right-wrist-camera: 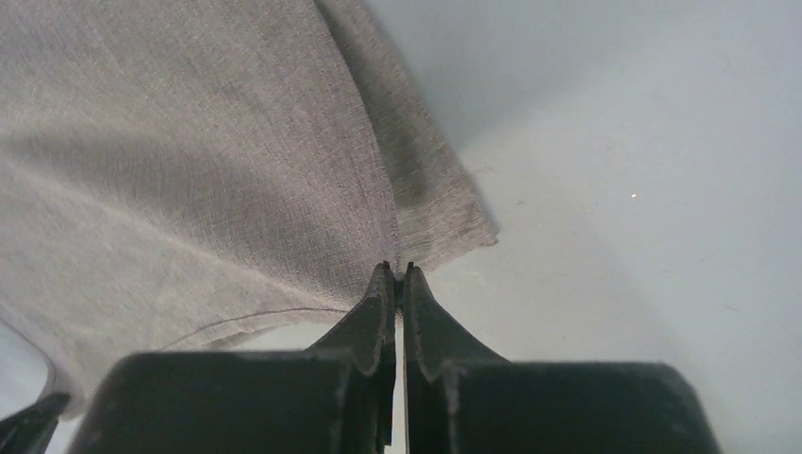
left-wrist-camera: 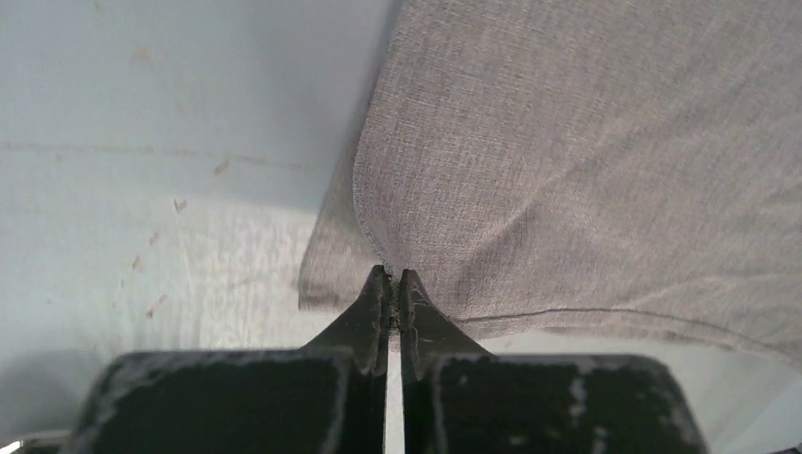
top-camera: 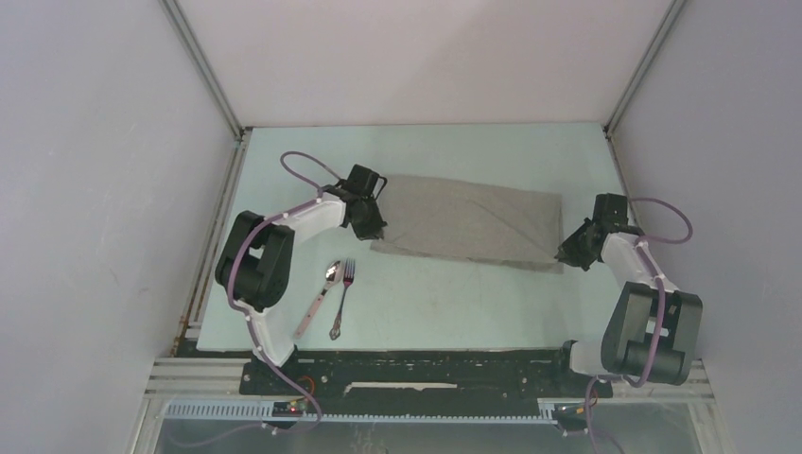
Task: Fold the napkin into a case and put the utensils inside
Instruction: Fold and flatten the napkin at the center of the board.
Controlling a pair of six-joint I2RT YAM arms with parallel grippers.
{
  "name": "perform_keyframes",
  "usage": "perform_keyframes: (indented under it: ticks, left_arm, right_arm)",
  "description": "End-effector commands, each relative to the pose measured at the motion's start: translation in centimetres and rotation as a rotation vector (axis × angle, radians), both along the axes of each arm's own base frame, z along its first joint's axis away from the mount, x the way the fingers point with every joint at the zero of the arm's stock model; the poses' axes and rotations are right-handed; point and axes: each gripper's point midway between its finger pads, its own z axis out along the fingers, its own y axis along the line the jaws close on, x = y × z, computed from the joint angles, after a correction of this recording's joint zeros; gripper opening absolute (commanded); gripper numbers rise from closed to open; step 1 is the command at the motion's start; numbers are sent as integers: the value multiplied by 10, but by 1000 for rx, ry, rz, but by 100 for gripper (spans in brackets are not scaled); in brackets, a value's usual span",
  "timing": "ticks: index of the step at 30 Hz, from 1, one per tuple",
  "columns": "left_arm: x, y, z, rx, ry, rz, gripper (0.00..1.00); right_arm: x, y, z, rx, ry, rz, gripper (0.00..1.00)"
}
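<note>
The grey napkin (top-camera: 463, 222) lies across the middle of the table as a doubled oblong, its long side running left to right. My left gripper (top-camera: 376, 227) is shut on its near left corner. In the left wrist view the jaws (left-wrist-camera: 392, 284) pinch the cloth edge (left-wrist-camera: 586, 161), which is raised a little with shadow beneath. My right gripper (top-camera: 566, 253) is shut on the near right corner. In the right wrist view the tips (right-wrist-camera: 398, 276) clamp the cloth (right-wrist-camera: 189, 161). The spoon (top-camera: 318, 297) with its pinkish handle and the metal fork (top-camera: 342, 299) lie side by side, nearer than the napkin's left end.
The pale green table (top-camera: 454, 312) has a metal frame rail along its left side (top-camera: 216, 227) and grey walls behind and at both sides. The black base bar (top-camera: 416, 371) of the arms runs along the near edge.
</note>
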Motion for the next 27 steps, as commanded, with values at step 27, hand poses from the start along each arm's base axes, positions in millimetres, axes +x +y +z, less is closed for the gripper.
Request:
perform_keyframes:
  ticks: [27]
  left_arm:
    - [-16,7,-12,90,10,-37,0]
  right_arm:
    - [-3,-16,-35,-40,94,-37,0]
